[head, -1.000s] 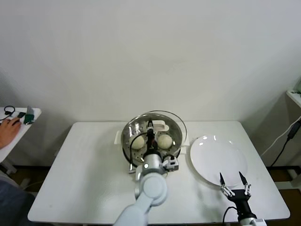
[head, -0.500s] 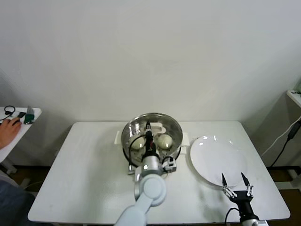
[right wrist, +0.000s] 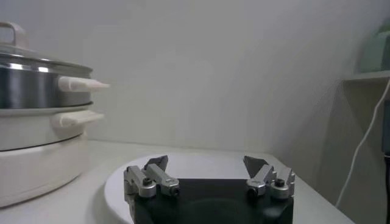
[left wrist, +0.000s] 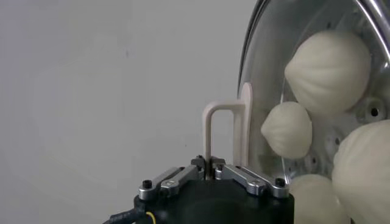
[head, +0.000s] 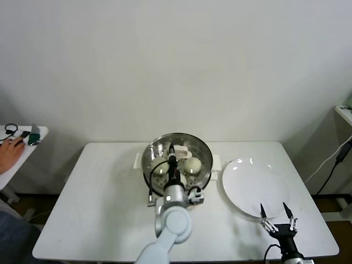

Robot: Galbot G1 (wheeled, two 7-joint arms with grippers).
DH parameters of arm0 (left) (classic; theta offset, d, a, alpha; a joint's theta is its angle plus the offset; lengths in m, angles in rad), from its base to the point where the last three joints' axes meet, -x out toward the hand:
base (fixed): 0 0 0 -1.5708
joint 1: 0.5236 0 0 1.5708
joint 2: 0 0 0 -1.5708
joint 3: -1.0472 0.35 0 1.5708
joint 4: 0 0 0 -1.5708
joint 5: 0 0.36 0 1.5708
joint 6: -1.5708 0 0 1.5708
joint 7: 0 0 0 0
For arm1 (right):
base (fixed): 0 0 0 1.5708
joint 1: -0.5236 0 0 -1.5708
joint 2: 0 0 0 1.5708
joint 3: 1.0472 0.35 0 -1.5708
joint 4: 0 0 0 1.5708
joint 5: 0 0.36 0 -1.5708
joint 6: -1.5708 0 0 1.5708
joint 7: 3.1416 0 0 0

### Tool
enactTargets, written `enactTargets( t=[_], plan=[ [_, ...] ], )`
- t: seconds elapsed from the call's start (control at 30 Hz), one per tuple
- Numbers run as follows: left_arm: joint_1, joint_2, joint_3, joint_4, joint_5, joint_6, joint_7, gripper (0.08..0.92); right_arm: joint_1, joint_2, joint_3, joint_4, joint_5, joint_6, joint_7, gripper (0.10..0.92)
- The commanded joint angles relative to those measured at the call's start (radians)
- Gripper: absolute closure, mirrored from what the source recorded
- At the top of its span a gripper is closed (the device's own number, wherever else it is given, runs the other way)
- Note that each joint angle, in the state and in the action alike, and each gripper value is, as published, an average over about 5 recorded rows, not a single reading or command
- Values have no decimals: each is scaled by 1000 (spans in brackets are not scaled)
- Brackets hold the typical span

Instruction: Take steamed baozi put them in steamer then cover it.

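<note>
1. The steamer (head: 177, 159) stands on the counter (head: 99, 203), near its far edge and about in the middle. It is a shiny steel basket with small holes in the floor, on a white base (right wrist: 30, 158) with side handles.
2. Inside the steamer lie the steamed baozi (left wrist: 329, 64). The left wrist view shows four cream-white buns through the glass, close to each other; the head view shows only two clearly, one on each side of the arm.
3. The cover (left wrist: 256, 91), a clear glass lid with a metal rim, lies on top of the steamer. In the right wrist view its rim sits level on the basket.
4. The left gripper (left wrist: 210, 173) is above the middle of the cover. Its fingers are closed tightly on the white handle (left wrist: 225, 131) of the cover.
5. To the right of the steamer, just beside it, a flat white plate (head: 254, 187) lies on the counter.
6. The right gripper (head: 276, 215) waits at the near edge of this plate, with its fingers spread wide and holding nothing.
7. At the far left a small side table (head: 22, 146) carries a few small things, and a person's hand (head: 10, 154) rests there.
</note>
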Motion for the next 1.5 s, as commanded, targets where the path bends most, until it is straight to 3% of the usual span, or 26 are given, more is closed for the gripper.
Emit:
enactTargets(
  t=[0.03, 0.2, 0.4, 0.57, 0.8, 1.0, 1.17, 1.3, 1.5],
  plan=[
    [5, 6, 9, -16, -47, -1, -16, 853, 0, 1, -3, 5, -1, 1, 1, 203],
    [5, 44, 28, -98, -129, 7, 29, 752, -2, -5, -7, 11, 19, -46, 30, 203],
    [62, 154, 29, -272, -306, 17, 41, 578, -15, -24, -14, 33, 31, -124, 75, 203],
    [152, 227, -29, -415, -586, -77, -94, 440, -11, -22, -15, 48, 12, -120, 80, 203],
    [310, 236, -276, -523, -986, -327, -267, 237, -2, 2, -25, 80, -32, -127, 84, 203],
    [460, 211, -517, -507, -1386, -533, -312, 179, 9, 13, -35, 88, -67, -126, 90, 203],
    [570, 212, -667, -365, -1691, -732, -304, 177, 18, 17, -43, 78, -84, -125, 88, 203],
    [610, 235, -683, -248, -1818, -810, -313, 177, 25, 19, -51, 64, -81, -120, 81, 203],
    [572, 223, -660, -92, -1850, -856, -328, 177, 33, 19, -59, 46, -80, -113, 74, 203]
  ],
)
